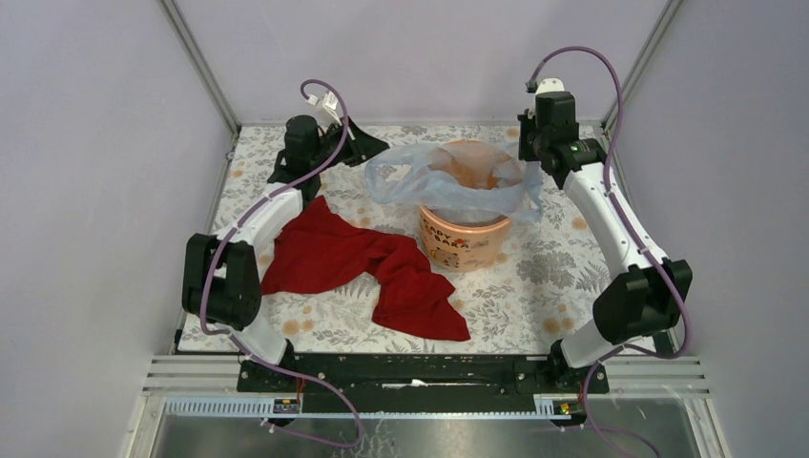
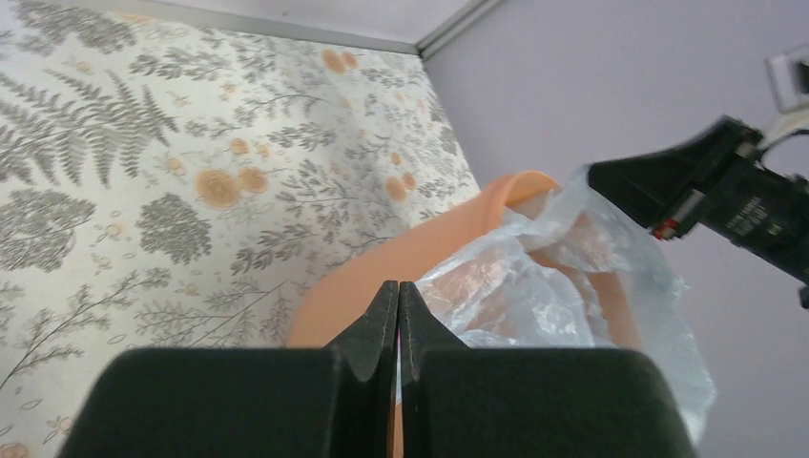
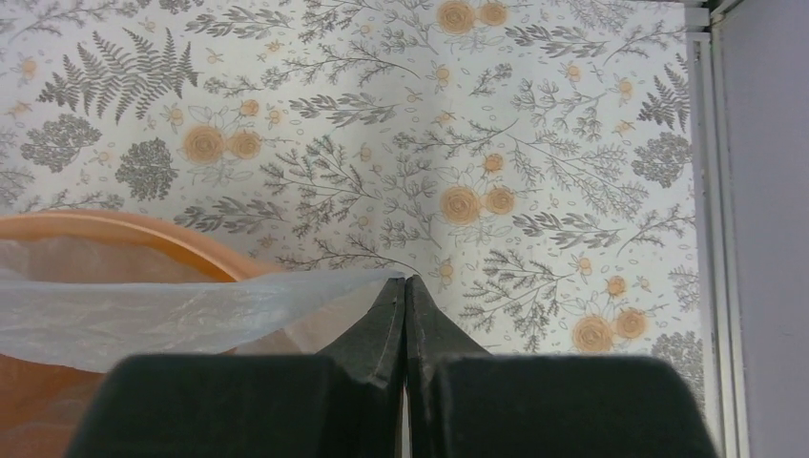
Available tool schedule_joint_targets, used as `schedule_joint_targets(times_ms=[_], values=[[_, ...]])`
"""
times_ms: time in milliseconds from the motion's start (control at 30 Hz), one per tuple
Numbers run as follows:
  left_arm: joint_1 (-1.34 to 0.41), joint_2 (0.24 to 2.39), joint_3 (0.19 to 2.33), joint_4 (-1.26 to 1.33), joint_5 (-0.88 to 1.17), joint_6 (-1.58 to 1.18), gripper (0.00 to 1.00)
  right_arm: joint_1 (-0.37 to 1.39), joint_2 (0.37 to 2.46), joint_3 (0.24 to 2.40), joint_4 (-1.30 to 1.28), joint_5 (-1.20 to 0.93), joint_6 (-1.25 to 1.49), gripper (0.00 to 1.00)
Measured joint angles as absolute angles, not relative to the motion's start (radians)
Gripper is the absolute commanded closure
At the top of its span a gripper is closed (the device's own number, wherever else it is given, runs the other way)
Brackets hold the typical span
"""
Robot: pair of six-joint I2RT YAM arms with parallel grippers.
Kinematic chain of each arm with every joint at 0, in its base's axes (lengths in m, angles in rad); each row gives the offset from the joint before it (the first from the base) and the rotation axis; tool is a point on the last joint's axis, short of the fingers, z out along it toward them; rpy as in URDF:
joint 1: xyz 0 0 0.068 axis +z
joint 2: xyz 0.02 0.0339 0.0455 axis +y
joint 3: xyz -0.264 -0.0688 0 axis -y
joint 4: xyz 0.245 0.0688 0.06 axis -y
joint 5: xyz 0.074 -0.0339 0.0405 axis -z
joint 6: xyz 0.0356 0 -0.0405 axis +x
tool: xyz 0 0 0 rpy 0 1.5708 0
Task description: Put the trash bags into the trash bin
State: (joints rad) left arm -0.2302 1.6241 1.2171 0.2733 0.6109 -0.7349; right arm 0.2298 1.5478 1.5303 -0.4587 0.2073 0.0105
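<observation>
Near the far edge of the surface (image 1: 544, 277), the trash bag (image 1: 401, 181) drapes across the trash bin (image 1: 463, 243), one rim clamped in the right hand (image 3: 404, 284), likely to spread it; the left hand (image 2: 398, 291) is pressed together, whether on film is unclear.

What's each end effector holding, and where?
Right end effector pinches the bag by its rim edge, beside the bin. Left end effector is shut beside the bag's other side; hold unclear.
</observation>
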Motion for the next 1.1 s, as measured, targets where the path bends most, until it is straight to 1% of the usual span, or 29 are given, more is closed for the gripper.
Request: schedule_joint_targets(times_ms=[133,200,333,367,400,433,567,633,667,767,833,933,1100], values=[[-0.231,1.670,1.242,0.240,0.553,-0.735,1.00,0.216,1.581,1.555,-0.458,0.172,0.032,1.00],[-0.237,1.700,1.258,0.220,0.539,-0.735,1.00,0.213,1.596,1.568,-0.458,0.161,0.039,0.97],[-0.249,1.733,1.261,0.213,0.542,-0.740,1.00,0.212,1.610,1.573,-0.459,0.144,0.047,0.96],[-0.249,1.734,1.255,0.218,0.552,-0.746,0.98,0.212,1.611,1.573,-0.458,0.141,0.048,0.96],[-0.250,1.734,1.249,0.223,0.564,-0.752,0.89,0.211,1.611,1.573,-0.459,0.138,0.049,0.96],[-0.245,1.734,1.242,0.237,0.587,-0.765,0.76,0.210,1.611,1.573,-0.458,0.137,0.050,0.96],[-0.210,1.724,1.206,0.286,0.654,-0.811,0.35,0.209,1.611,1.573,-0.458,0.125,0.051,0.94],[-0.186,1.707,1.176,0.303,0.677,-0.836,0.23,0.209,1.611,1.573,-0.458,0.113,0.051,0.94],[-0.174,1.694,1.166,0.301,0.685,-0.844,0.18,0.209,1.611,1.573,-0.458,0.110,0.051,0.94],[-0.150,1.662,1.162,0.281,0.687,-0.834,0.13,0.209,1.611,1.573,-0.458,0.103,0.051,0.94],[-0.146,1.644,1.162,0.266,0.688,-0.830,0.07,0.209,1.611,1.573,-0.458,0.102,0.051,0.94],[-0.144,1.630,1.162,0.241,0.693,-0.825,0.04,0.208,1.610,1.573,-0.458,0.098,0.051,0.93],[-0.144,1.629,1.136,0.213,0.718,-0.822,0.04,0.208,1.605,1.573,-0.458,0.088,0.050,0.93]])
